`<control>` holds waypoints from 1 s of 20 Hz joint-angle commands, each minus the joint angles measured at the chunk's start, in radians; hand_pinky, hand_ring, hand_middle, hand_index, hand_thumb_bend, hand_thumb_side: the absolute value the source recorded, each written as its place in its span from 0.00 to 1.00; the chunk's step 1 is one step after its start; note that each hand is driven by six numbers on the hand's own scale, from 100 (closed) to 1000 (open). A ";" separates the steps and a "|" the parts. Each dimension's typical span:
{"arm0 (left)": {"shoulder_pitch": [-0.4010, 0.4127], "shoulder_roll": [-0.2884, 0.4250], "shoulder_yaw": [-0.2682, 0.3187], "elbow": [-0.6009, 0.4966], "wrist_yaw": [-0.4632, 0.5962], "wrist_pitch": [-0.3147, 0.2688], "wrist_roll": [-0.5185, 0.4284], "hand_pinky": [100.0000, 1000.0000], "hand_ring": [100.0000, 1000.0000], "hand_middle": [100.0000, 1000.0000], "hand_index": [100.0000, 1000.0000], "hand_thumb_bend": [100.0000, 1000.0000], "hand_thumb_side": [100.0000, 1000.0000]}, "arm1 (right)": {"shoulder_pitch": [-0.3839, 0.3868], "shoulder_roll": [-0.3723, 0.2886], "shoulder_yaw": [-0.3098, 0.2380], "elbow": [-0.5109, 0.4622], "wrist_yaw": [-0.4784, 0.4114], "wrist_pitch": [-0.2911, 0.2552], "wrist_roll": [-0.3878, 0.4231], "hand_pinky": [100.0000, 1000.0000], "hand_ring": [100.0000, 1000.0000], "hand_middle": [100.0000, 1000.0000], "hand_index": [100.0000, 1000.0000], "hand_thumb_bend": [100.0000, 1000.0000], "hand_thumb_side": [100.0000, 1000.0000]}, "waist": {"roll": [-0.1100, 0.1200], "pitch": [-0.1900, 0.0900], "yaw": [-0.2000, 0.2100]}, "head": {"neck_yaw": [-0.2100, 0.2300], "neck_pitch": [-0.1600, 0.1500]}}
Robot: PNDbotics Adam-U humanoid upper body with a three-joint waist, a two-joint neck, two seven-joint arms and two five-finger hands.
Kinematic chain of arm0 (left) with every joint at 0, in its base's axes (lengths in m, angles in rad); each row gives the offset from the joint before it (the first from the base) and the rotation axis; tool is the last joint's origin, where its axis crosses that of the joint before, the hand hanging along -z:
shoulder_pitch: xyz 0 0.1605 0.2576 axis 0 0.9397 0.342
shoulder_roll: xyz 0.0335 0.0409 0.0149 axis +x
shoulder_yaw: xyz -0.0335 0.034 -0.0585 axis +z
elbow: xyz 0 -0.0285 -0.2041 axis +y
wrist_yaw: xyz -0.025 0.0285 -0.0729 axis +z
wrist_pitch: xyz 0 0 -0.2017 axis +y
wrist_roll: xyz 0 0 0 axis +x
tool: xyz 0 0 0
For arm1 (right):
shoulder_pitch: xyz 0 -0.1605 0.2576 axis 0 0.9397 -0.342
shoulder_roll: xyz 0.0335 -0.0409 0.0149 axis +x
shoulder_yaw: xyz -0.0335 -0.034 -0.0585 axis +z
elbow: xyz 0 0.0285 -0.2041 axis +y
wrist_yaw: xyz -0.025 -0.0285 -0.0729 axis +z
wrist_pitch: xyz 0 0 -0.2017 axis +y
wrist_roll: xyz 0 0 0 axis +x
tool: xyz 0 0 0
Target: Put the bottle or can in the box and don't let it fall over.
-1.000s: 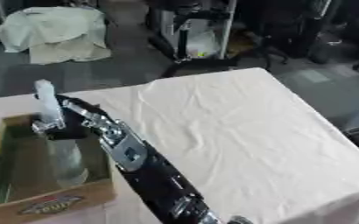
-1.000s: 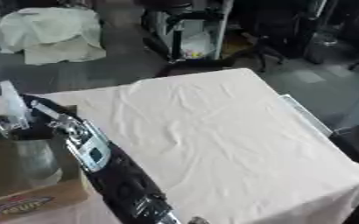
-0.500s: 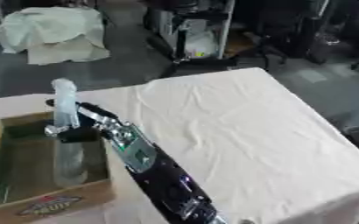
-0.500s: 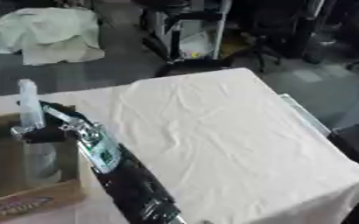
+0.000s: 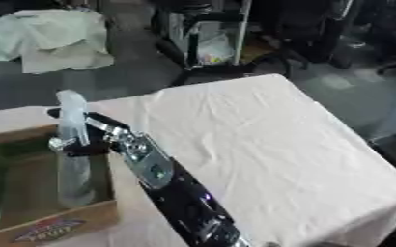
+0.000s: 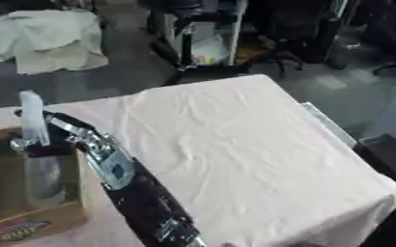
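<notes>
1. Dim workshop clutter fills the far side: dark office chairs and a pale crumpled sheet (image 5: 45, 36) on the floor.
2. Up front, the cream cloth-covered table (image 5: 261, 144) spreads wide, wrinkled, its right corner dropping out of sight.
3. At the left edge sits the open brown cardboard box (image 5: 32, 212), cut off by the frame.
4. One black-and-silver arm (image 5: 163, 178) rises from the bottom edge; it is my right arm.
5. Its hand (image 5: 87, 144) is wrapped around the neck of the clear spray bottle (image 5: 70, 169).
6. That bottle stands upright inside the box, long axis vertical, white nozzle on top; its base looks blurred.
</notes>
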 commanded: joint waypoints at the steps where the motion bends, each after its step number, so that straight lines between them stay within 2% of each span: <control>1: -0.008 0.021 0.006 -0.011 -0.001 -0.001 -0.003 1.00 1.00 1.00 0.76 0.04 0.73 | -0.019 -0.006 -0.003 -0.027 -0.020 -0.011 0.028 1.00 1.00 1.00 1.00 0.00 0.38 | 0.006 -0.015 0.002 | -0.007 -0.016; 4: -0.007 0.021 0.007 -0.011 -0.002 -0.002 -0.005 1.00 1.00 1.00 0.76 0.04 0.73 | -0.014 -0.007 -0.003 -0.027 -0.037 -0.022 0.061 1.00 1.00 1.00 1.00 0.00 0.41 | 0.006 -0.015 0.000 | -0.009 -0.019; 12: -0.002 0.025 0.008 -0.010 -0.008 -0.005 -0.014 1.00 1.00 1.00 0.76 0.04 0.73 | -0.007 -0.010 -0.014 -0.040 -0.052 -0.070 0.166 1.00 1.00 1.00 1.00 0.00 0.41 | 0.007 -0.015 -0.007 | -0.018 -0.027; 20: -0.001 0.025 0.009 -0.009 -0.011 -0.007 -0.014 1.00 1.00 1.00 0.76 0.04 0.73 | 0.005 -0.018 -0.028 -0.042 -0.092 -0.091 0.200 1.00 1.00 1.00 1.00 0.00 0.41 | 0.007 -0.015 -0.010 | -0.019 -0.032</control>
